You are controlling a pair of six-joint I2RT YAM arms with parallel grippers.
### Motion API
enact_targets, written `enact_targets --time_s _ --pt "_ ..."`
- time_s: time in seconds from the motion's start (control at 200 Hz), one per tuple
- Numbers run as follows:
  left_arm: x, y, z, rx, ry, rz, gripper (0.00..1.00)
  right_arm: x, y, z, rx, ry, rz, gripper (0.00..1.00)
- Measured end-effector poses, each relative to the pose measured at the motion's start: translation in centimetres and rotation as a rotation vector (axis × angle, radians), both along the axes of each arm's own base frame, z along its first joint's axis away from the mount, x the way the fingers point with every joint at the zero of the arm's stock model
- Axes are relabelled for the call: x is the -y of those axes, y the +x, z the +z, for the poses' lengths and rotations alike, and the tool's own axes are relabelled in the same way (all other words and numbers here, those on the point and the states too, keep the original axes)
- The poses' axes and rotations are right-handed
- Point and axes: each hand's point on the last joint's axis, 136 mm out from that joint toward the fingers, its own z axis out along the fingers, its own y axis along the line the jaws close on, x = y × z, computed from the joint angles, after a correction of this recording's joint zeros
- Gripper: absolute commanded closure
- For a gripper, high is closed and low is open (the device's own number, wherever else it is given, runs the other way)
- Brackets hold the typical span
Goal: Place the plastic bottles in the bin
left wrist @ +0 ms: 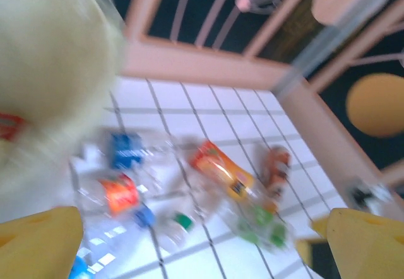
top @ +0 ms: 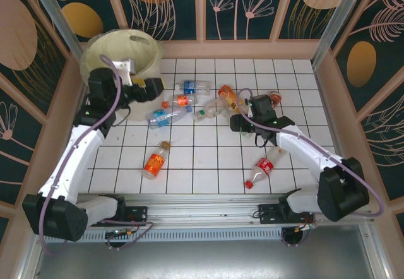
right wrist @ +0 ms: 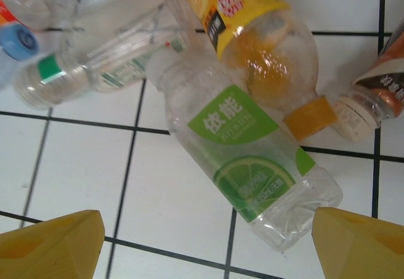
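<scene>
1. White tiles cover the table [top: 208,184]. The bin [top: 101,45] stands at its far left corner. Most bottles [top: 189,102] lie in a heap just right of it, and we count two strays nearer the arm bases, one orange-labelled [top: 154,162] and one red-labelled [top: 260,170].
2. We see the right gripper [right wrist: 205,228] spread wide over the green bottle [right wrist: 249,159], which lies flat on the tiles at the heap's right end. Nothing is pinched yet.
3. The left gripper [left wrist: 202,244] is likewise spread and empty. It hangs beside the bin wall, above the heap's left end, and its own view is blurred.
4. The green bottle slants across the gap between the right fingers. We judge that a close from here could catch it corner to corner and spin it out of the gap.
5. Its wall looks thin, smooth and round. We think a hard squeeze could crumple it, while a light one could let it slip on the lift.
6. The orange bottle [right wrist: 252,33] lies against its neck, and a brown-labelled one [right wrist: 375,96] sits just beside. We expect a lift could drag or roll these away.
7. The bin is well apart from the right gripper, with the heap and the left arm between. We think a carry across risks the arms clashing, and letting go short of the rim would drop the bottle outside the bin.
</scene>
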Motion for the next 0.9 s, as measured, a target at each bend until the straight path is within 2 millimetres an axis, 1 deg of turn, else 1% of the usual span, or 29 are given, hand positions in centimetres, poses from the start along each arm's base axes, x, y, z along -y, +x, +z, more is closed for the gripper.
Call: enact_targets --time_s 0.09,0.17,0.28,0.315,0.41,0.565,0.746,0.821,0.901 --pt "2.3 -1.7 -2.1 -0.050 -0.038 -0.088 0.01 0.2 0.3 -1.6 -0.035 -0.038 0.003 0.07" --pt "4.1 -3.1 -4.0 -0.087 -0.067 -0.151 0.01 0.5 0.7 -3.0 -0.062 -0.079 0.004 0.06" --pt "5.6 -4.7 -7.1 -0.152 -0.083 -0.200 0.01 1.2 1.1 -4.8 -0.091 -0.143 -0.007 0.05" --pt "6.0 -5.3 -8.1 -0.177 -0.089 -0.211 0.01 1.4 1.4 -4.9 -0.088 -0.162 -0.013 0.04" --pt "6.7 -6.4 -10.1 -0.220 -0.102 -0.229 0.01 1.6 2.3 -5.0 -0.080 -0.185 -0.022 0.04" --pt "7.4 -7.7 -11.8 -0.246 -0.116 -0.240 0.01 1.9 2.9 -6.3 -0.103 -0.217 -0.025 0.04" --pt "7.5 -8.6 -13.2 -0.260 -0.139 -0.233 0.01 1.9 2.9 -7.2 -0.124 -0.230 -0.010 0.09" --pt "7.4 -8.7 -13.6 -0.265 -0.140 -0.224 0.02 1.6 2.9 -7.2 -0.124 -0.229 -0.002 0.09" --pt "7.3 -8.9 -13.8 -0.268 -0.142 -0.221 0.01 0.6 2.5 -7.2 -0.120 -0.231 0.025 0.09"
